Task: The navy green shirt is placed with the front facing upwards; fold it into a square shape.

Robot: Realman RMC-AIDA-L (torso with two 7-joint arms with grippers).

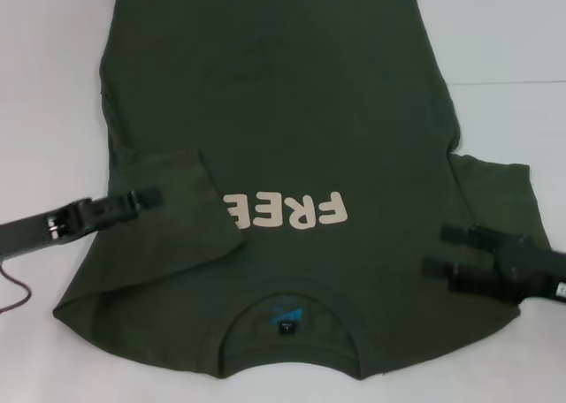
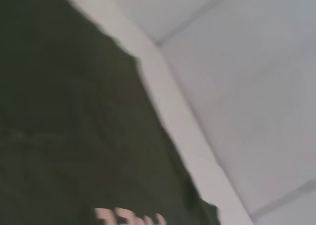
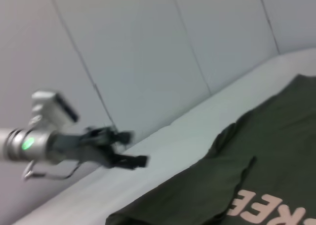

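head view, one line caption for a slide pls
Dark olive-green cotton T-shirt with left sleeve folded inward, left gripper over the fold, open right gripper at the right sleeve.

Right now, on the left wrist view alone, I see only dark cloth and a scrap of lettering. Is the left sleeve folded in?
Observer: Yes. In the head view, the left sleeve of the navy green shirt lies folded over the front, covering the end of the lettering.
Operator: What is the left gripper doing?
Observer: The left gripper is open and holds nothing, over that folded sleeve.
Operator: And the other side?
Observer: The right sleeve lies spread out, not folded, with the open right gripper over the shirt near its base.
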